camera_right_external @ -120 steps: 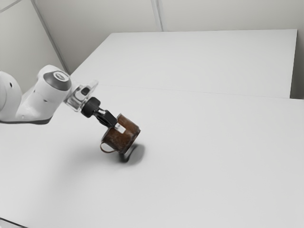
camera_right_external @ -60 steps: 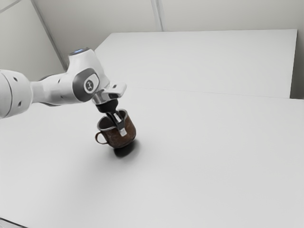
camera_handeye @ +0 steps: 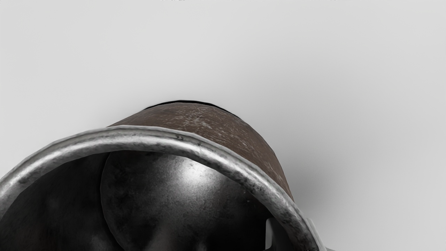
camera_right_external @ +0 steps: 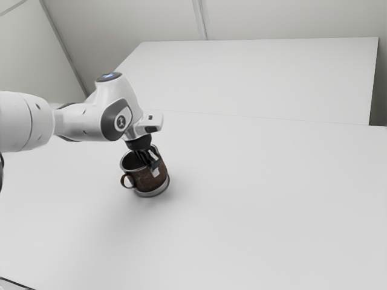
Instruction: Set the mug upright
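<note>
Brown mug (pale-streaked), silvery rim

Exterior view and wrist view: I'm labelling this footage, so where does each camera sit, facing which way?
Exterior view: beside the arm, looking down across the table; the arm enters from the view's left, ending in the gripper.
Wrist view: on the arm's hand, looking into the mug; fingertips show at the bottom edge.
Both share: the mug, the table and the gripper's fingers, one inside the mug's wall, one outside.

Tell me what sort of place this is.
Likely a robot test room, computer-rendered: a jointed white arm reaches over a large white table to a brown mug, with plain pale walls beyond.
</note>
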You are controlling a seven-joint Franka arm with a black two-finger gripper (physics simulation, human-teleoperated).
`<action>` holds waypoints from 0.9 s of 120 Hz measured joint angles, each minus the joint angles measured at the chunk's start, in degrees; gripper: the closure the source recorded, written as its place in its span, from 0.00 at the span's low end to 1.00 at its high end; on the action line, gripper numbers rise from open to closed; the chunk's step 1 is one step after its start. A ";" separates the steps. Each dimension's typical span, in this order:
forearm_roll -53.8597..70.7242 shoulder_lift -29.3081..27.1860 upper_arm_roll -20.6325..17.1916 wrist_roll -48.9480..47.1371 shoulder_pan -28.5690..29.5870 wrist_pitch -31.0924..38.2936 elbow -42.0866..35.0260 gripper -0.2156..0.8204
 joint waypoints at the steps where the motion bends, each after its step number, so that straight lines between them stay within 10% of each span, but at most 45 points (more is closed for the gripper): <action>1: 0.01 0.01 -0.01 -0.12 -0.01 0.03 -0.01 0.96; 29: -0.02 0.12 -0.12 -2.92 0.09 1.07 -1.05 0.93; 108: -1.70 -1.28 -1.58 -5.61 0.10 1.22 -0.97 0.33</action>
